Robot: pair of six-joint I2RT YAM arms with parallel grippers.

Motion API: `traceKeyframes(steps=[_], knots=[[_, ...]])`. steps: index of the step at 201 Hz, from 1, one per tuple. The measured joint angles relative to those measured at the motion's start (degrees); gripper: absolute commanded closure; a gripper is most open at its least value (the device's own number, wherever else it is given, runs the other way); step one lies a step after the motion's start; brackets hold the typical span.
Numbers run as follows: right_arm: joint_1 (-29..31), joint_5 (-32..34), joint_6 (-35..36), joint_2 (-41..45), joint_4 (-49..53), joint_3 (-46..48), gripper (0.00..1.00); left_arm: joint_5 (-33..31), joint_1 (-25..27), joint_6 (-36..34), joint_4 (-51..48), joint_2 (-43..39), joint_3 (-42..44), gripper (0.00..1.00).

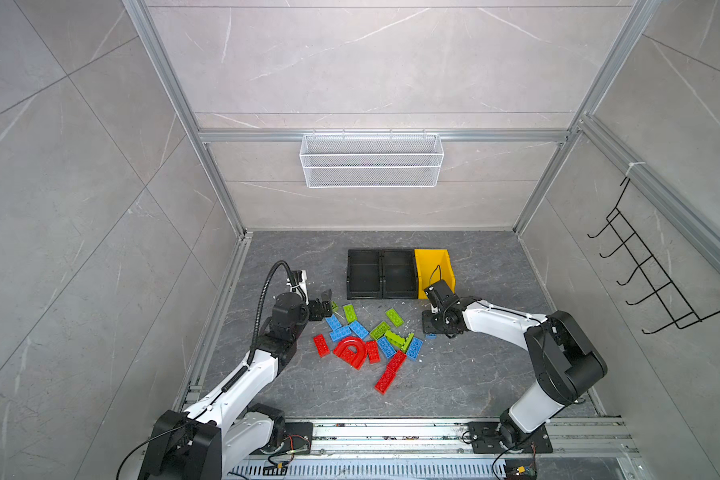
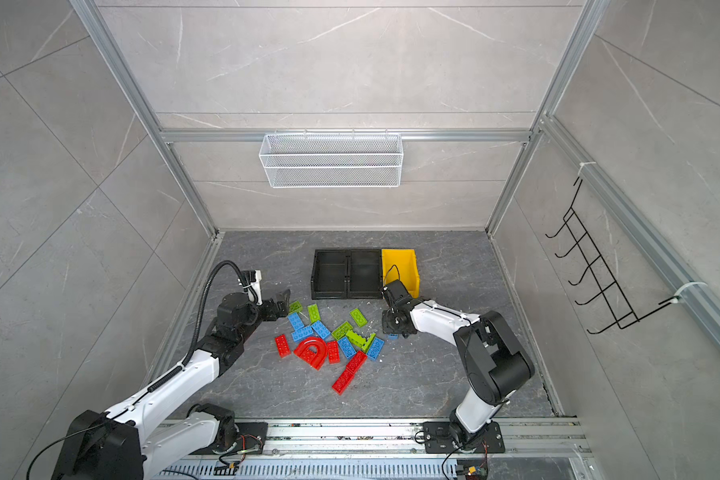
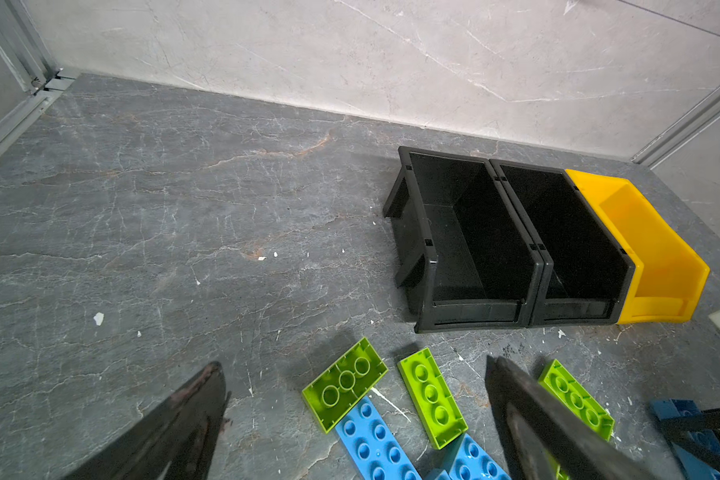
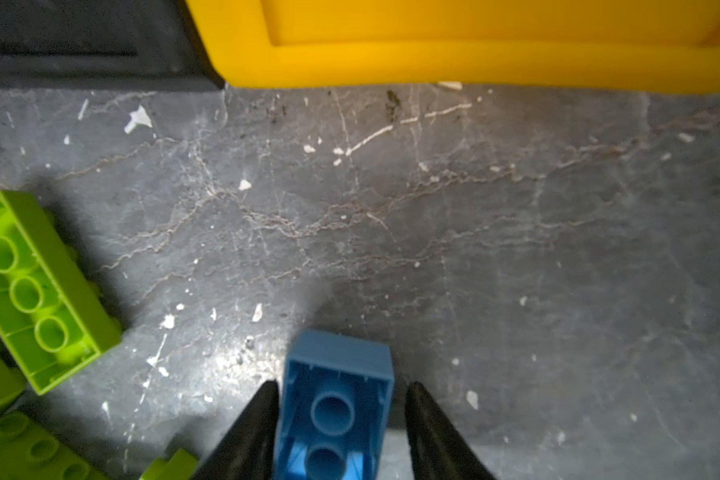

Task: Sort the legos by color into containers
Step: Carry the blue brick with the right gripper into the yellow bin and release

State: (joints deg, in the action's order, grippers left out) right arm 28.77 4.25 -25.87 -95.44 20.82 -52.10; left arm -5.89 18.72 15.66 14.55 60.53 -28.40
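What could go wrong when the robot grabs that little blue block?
The right gripper straddles the upside-down blue plastic brick off-centre, with a gap on one side only, so closing may shove or twist it. The front wall of the yellow plastic bin stands close ahead, so a low lift could bump it.

Left gripper [image 3: 354, 362] and right gripper [image 4: 341, 384] hold jaws apart

Robot lab cell: aluminium frame [image 1: 383, 136], tiled panels [image 1: 371, 62].
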Motion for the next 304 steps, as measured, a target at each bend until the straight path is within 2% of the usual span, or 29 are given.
traceKeyframes(steps=[42,83,112,141,202,253,280,304], knots=[[0.0,0.6,0.5,0.1,0.0,-0.4,0.77,-0.2,0.0,0.0,-0.5,-0.6,0.0,0.00],[-2.6,-1.9,1.7,3.7,1.3,-1.0,0.80,-0.3,0.0,0.0,-0.8,-2.2,0.3,0.00],[-8.4,-5.2,4.1,7.4,2.3,-5.5,0.80,-0.5,0.0,0.0,-1.3,-3.0,0.9,0.00],[-12.5,-8.4,6.9,7.3,2.4,-12.0,0.80,-0.5,0.0,0.0,-1.6,-4.1,1.0,0.00],[-15.1,-10.8,10.7,-3.5,2.5,-24.5,0.79,-0.3,0.0,0.4,-1.7,-5.8,1.5,0.00],[-15.1,-10.4,12.0,-10.9,2.5,-28.9,0.77,-0.4,0.0,0.7,-1.7,-6.6,2.0,0.00],[-15.1,-9.8,12.2,-13.1,2.3,-29.9,0.69,-0.5,0.0,0.7,-1.7,-6.7,2.0,0.00],[-15.1,-9.6,12.5,-14.5,2.3,-31.0,0.57,-0.4,0.0,0.8,-1.7,-6.7,2.1,0.00]])
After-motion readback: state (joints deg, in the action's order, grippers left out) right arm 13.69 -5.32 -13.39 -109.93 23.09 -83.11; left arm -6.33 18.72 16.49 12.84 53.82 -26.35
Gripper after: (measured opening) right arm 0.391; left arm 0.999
